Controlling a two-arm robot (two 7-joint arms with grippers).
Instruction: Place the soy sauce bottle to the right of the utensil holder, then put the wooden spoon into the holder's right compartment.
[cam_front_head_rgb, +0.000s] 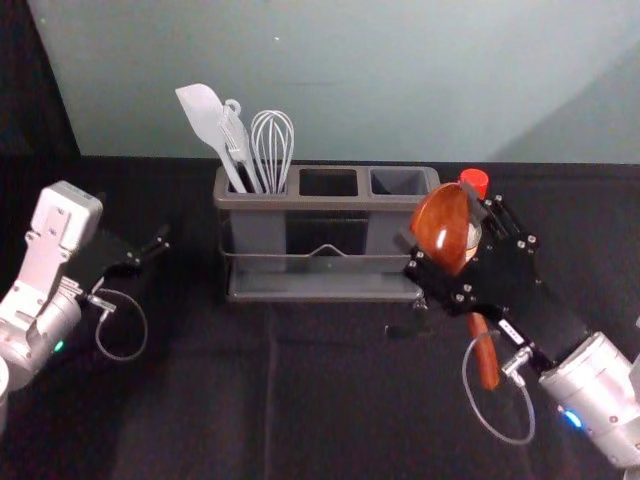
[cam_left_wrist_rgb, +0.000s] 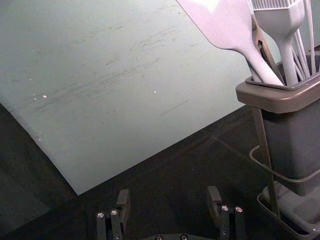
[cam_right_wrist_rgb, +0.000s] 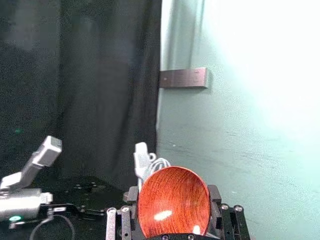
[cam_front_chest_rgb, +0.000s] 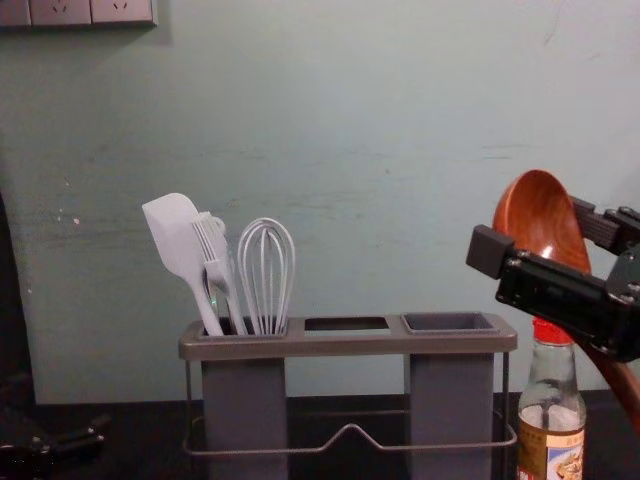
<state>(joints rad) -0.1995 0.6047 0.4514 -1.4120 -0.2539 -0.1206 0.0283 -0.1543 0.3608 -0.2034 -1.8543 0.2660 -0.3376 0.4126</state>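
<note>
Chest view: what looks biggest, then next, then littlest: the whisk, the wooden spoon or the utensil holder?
1. Utensil holder
2. Wooden spoon
3. Whisk, the part sticking up

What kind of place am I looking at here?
Probably a robot test bench set up like a kitchen counter. A utensil holder and a soy sauce bottle stand on a black surface, and the right gripper holds a wooden spoon near the bottle.
</note>
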